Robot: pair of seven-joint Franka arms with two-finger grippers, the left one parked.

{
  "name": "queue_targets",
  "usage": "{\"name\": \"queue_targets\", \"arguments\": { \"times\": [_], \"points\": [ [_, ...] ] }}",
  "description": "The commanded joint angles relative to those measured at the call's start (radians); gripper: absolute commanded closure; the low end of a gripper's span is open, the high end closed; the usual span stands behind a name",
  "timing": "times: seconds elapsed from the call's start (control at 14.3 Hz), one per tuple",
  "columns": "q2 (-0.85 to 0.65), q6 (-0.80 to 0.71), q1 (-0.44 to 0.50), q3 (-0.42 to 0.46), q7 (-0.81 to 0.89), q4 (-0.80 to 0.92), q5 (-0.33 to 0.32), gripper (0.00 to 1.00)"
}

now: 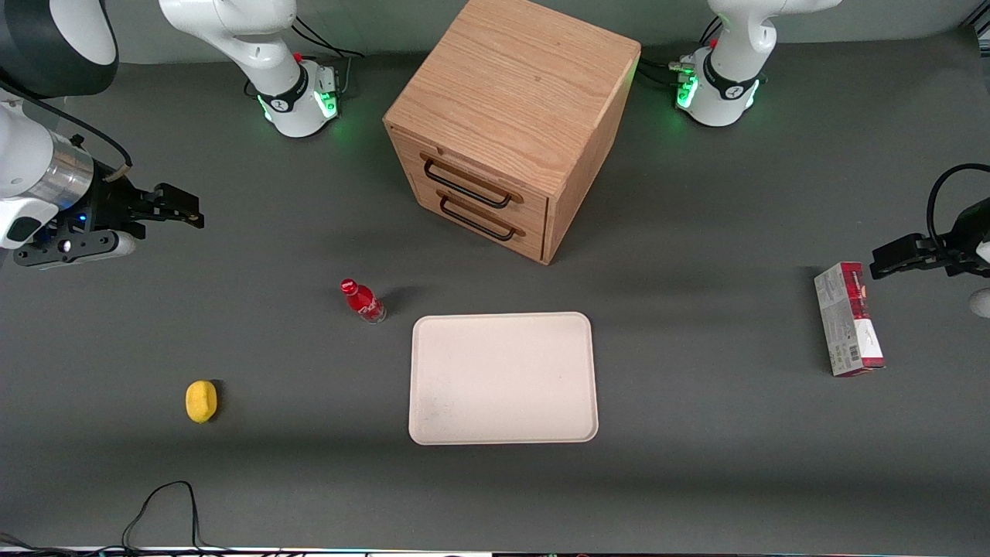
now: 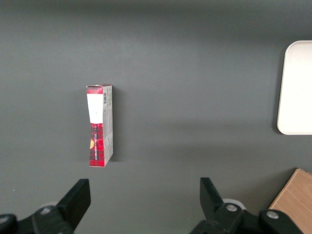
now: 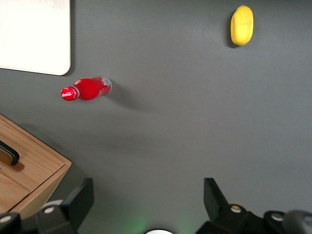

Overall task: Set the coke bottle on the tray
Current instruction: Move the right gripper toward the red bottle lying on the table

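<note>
Your pincer (image 1: 186, 210) hangs open and empty, well apart from the coke bottle (image 1: 363, 300) standing just beside the tray (image 1: 503, 378).

White script, likely Coca-Cola, stood on the bottle's (image 3: 87, 88) red cap, though too small to read surely. The carton (image 1: 848, 319) bore a barcode and print that could not be read.

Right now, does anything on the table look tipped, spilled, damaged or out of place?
Nothing stands out. The coke bottle stands upright beside the tray, which holds nothing; both cabinet drawers are shut. The open gripper hovers toward the working arm's end.
</note>
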Motion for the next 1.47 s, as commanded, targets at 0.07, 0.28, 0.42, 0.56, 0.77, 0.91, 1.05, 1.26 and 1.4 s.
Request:
{"name": "queue_targets", "arguments": {
  "times": [0.07, 0.28, 0.42, 0.56, 0.77, 0.91, 1.05, 1.26, 1.4],
  "points": [
    [0.004, -0.023, 0.005, 0.000, 0.003, 0.023, -0.014, 0.00],
    [0.008, -0.023, 0.006, 0.002, 0.001, 0.026, -0.012, 0.00],
    [0.014, -0.023, 0.008, 0.005, 0.001, 0.028, -0.014, 0.00],
    [0.017, -0.024, 0.008, 0.008, 0.003, 0.031, -0.005, 0.00],
    [0.020, -0.029, 0.009, 0.011, 0.000, 0.034, 0.005, 0.00],
    [0.027, -0.029, 0.020, 0.026, 0.001, 0.040, 0.014, 0.00],
    [0.028, -0.029, 0.063, 0.032, 0.001, 0.048, 0.011, 0.00],
    [0.080, -0.027, 0.093, 0.045, 0.111, 0.090, 0.028, 0.00],
    [0.158, -0.029, 0.156, 0.049, 0.219, 0.170, 0.029, 0.00]
  ]
}}
